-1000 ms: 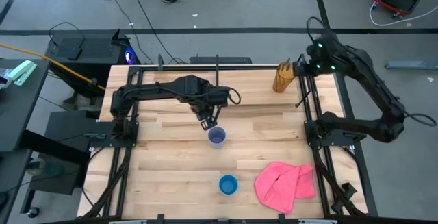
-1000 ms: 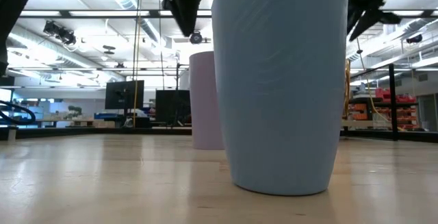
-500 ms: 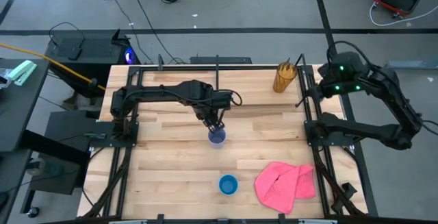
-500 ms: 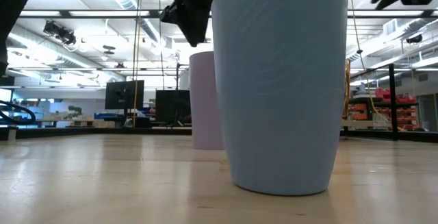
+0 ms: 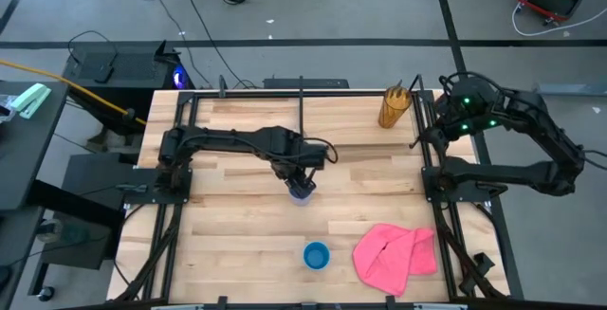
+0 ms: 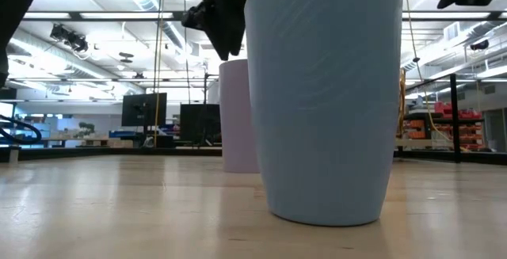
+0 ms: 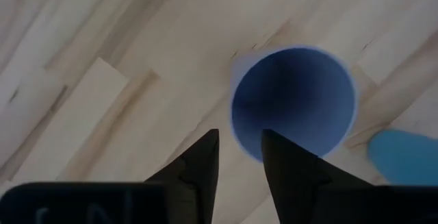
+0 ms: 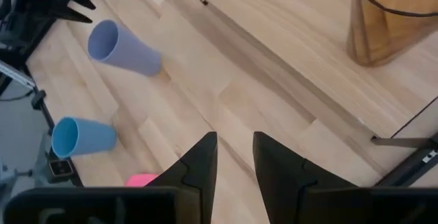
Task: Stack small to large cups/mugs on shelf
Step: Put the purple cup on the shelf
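The pale lavender cup stands upright on its base on the wooden shelf, mouth up. My left gripper hangs just above its rim, pointing down and open. In the left wrist view one finger stands over the cup's mouth and the other outside the wall. The blue cup stands near the front edge. The amber cup stands at the far right. My right gripper is open and empty, to the right of the amber cup.
A pink cloth lies at the near right, beside the blue cup. A thin black divider post stands just beyond the lavender cup. Black frame rails run along the shelf's left and right sides. The blue cup fills the low view.
My left gripper has come down and a little toward the table's near edge, to just above the lavender cup's rim. My right gripper has moved toward the table's near edge; the amber cup stays standing where it was.
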